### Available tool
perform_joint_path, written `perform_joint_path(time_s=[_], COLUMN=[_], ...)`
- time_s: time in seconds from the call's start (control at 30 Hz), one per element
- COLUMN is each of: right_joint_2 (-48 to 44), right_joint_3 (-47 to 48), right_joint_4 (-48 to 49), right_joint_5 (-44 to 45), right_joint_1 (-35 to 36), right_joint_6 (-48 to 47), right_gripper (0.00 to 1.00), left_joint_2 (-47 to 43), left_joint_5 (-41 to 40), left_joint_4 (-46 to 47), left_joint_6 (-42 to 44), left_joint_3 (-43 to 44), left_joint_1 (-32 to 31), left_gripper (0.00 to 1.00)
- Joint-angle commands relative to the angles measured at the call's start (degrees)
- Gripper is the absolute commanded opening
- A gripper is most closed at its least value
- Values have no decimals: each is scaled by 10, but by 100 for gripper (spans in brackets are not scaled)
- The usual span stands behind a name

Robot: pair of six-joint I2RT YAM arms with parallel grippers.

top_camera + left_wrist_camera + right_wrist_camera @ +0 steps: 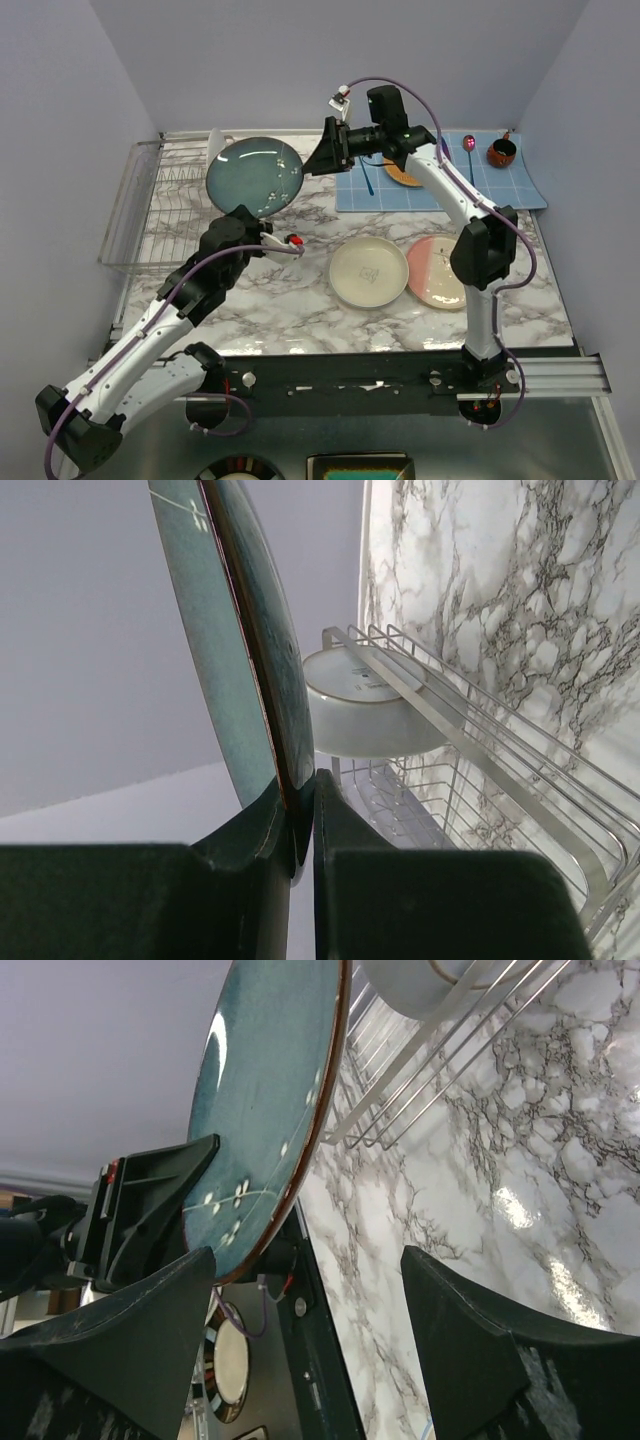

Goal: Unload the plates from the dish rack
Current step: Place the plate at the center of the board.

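readable text: none | white bowl underside: printed mark, too small to read

A robot lab booth: plain lilac walls enclose a marble-topped table and arm-mounting rail.

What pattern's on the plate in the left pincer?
The plate is teal with white blossoms; clearest in right wrist view.
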Motion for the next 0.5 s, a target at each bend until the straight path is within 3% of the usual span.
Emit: perform_joint_path(time_s=[0.0,0.47], right_joint_2=[16,62], right_joint_3=[41,78], right_joint_4=[20,20], right_joint_5=[-44,-52], right_joint_1=[-6,-5], right_joint_6=[22,20], right_gripper=[84,76], left_joint_2=[-30,-42], left_joint_5=[-84,-123], left_joint_4=[120,106], left_joint_6=[22,14], left_joint_3=[-2,-23], left_joint_1=[-22,-72], left_gripper=[0,0])
